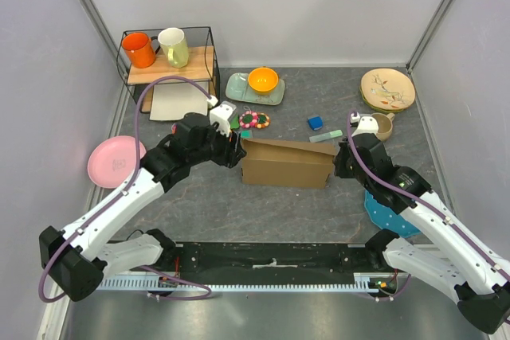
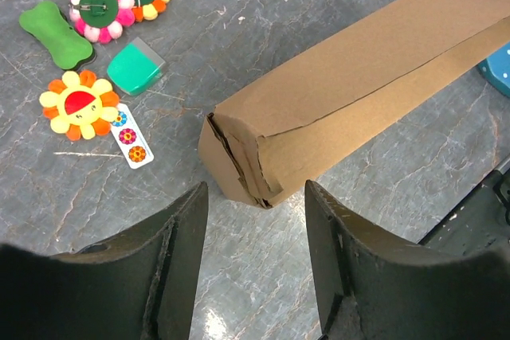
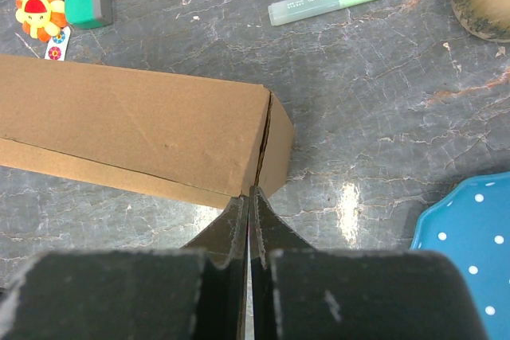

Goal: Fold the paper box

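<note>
The paper box (image 1: 287, 163) is lying mid-way across the table (image 1: 239, 205), between the arms. The left gripper (image 2: 255, 197) is standing released at its left end. The right gripper (image 3: 249, 197), clenched on nothing, is touching the right end. Advisable: pushing both ends inward evenly, so the flaps seat.

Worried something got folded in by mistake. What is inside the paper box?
Its inside can be seen only in part, and that part is bare cardboard: the paper box's lid is ajar. In the left wrist view, its end shows only layered cardboard flaps with thin gaps; anything further within is covered.
</note>
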You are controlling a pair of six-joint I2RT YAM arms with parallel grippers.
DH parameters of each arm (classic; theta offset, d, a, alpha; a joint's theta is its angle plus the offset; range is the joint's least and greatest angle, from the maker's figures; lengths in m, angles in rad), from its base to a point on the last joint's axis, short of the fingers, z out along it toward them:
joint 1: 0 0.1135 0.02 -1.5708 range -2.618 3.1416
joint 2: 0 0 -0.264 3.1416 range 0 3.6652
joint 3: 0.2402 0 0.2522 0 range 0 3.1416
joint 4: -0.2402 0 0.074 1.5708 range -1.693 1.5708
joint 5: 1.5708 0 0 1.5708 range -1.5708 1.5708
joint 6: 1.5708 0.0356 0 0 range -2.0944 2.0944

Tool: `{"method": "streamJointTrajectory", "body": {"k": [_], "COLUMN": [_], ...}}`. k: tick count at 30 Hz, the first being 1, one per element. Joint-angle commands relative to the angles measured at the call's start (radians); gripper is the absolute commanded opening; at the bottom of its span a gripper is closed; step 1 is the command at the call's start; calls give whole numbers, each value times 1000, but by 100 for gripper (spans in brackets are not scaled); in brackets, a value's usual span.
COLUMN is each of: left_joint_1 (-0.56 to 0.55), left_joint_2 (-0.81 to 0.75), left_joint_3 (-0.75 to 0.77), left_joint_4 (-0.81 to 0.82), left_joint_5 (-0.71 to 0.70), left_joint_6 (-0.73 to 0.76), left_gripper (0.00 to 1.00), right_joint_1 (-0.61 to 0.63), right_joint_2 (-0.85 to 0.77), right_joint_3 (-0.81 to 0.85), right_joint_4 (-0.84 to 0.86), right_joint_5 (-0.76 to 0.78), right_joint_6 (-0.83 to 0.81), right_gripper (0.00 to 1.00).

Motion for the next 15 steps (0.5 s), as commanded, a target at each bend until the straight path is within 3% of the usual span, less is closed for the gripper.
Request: {"method": "streamJointTrajectory", "body": {"k": [1, 8, 11, 15], "left_joint_1": [4, 3, 3, 3], "left_joint_2": [26, 64, 72, 64], "left_joint_3": [6, 15, 18, 13], "left_joint_4": [83, 106, 108, 108], "left_joint_5": [27, 13, -1, -31], "left_joint_6": [11, 7, 12, 29], "left_gripper": [58, 57, 50, 33], "right_joint_1": [-1, -1, -1, 0], "right_joint_2": [4, 8, 8, 8], "right_joint_3": [-4, -5, -4, -2], "right_joint_4": [-57, -57, -57, -57], "right_joint_5": [6, 8, 9, 9], "right_joint_6": [-3, -2, -5, -5], "right_gripper": [3, 3, 2, 2]}}
